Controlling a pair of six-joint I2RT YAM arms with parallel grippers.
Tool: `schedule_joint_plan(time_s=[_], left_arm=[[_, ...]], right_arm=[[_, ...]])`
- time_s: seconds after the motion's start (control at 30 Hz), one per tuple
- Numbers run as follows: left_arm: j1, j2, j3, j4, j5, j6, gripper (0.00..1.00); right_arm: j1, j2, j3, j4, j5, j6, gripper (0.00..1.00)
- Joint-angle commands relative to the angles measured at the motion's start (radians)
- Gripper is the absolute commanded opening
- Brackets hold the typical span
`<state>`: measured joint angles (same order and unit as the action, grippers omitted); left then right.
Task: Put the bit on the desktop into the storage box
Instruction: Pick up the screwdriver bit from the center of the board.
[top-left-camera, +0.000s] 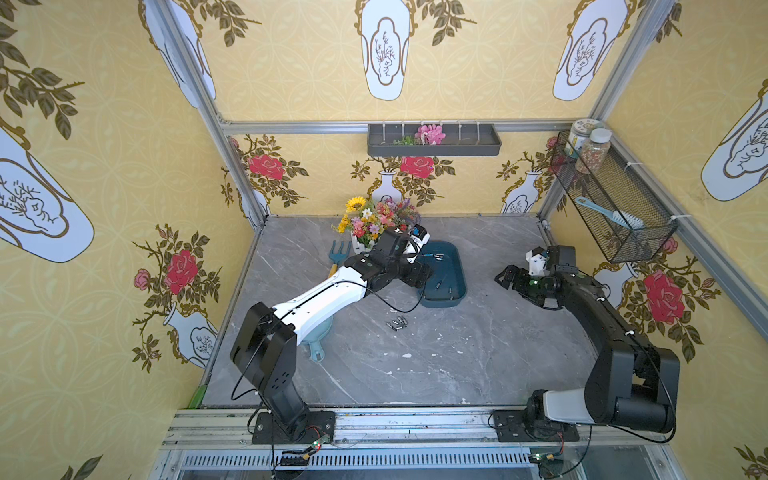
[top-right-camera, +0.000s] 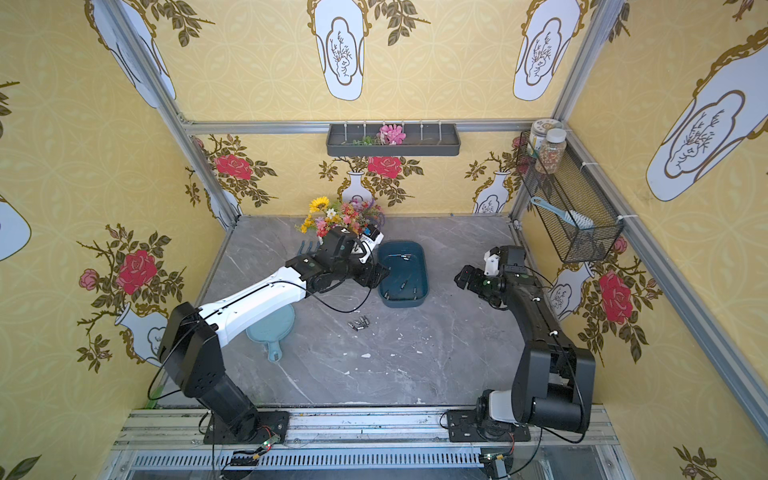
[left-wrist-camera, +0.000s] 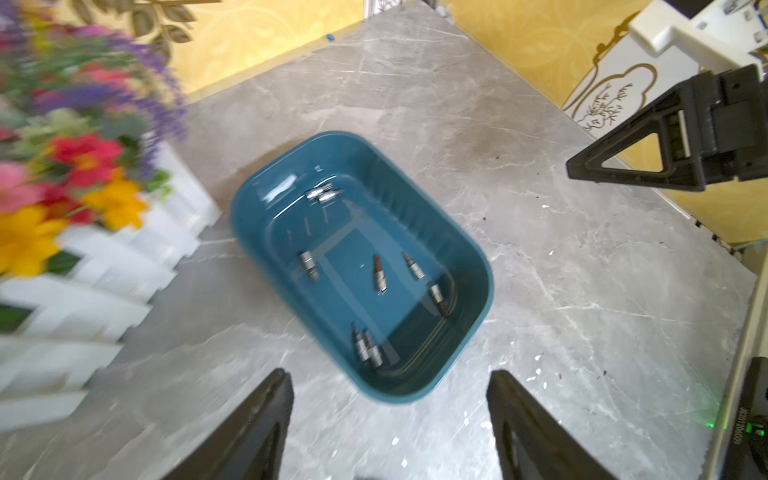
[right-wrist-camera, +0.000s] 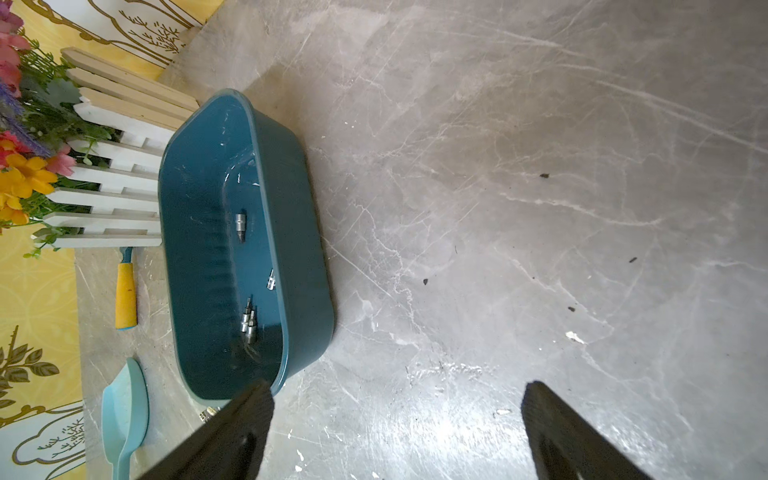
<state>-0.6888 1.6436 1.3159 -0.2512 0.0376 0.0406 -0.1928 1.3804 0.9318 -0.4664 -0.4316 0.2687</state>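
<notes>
Several small metal bits (top-left-camera: 397, 323) (top-right-camera: 360, 323) lie in a cluster on the grey marble desktop (top-left-camera: 478, 353), in front of the dark teal storage box (top-left-camera: 440, 302) (top-right-camera: 403, 303). More bits (left-wrist-camera: 380, 274) (right-wrist-camera: 249, 320) lie scattered inside the box (left-wrist-camera: 473, 291) (right-wrist-camera: 299, 249). My left gripper (top-left-camera: 417, 276) (top-right-camera: 376, 274) (left-wrist-camera: 390, 374) hovers open and empty at the box's left edge. To the right of the box my right gripper (top-left-camera: 505, 278) (top-right-camera: 463, 276) (right-wrist-camera: 398, 384) is open over bare desktop, holding nothing.
A flower pot with a white picket fence (top-left-camera: 374, 224) and a blue garden fork (top-left-camera: 338, 253) are to the left of the box. A pale blue scoop (top-left-camera: 316, 340) lies under the left arm. A grey wall tray (top-left-camera: 434, 141) and a wire basket (top-left-camera: 611, 199) hang on the walls.
</notes>
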Motion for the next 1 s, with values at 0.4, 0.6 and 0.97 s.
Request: schedule_joint_plan(time_s=[0.4, 0.6, 0.97], left_arm=[[0.166, -0.34, -0.488, 0.324, -0.077, -0.27, 0.94], [0.198, -0.468, -0.639, 0.399, -0.149, -0.381, 1.0], [0.211, -0.657, -0.825, 0.471, -0.333, -0.521, 1.0]], right_arm=[[0.034, -0.001, -0.001, 0.04, -0.025, -0.013, 0.97], [0.103, 0.008, 0.011, 0.043, 0.016, 0.007, 0.97], [0.395, 0.078, 0.18, -0.078, 0.173, 0.004, 0.97]])
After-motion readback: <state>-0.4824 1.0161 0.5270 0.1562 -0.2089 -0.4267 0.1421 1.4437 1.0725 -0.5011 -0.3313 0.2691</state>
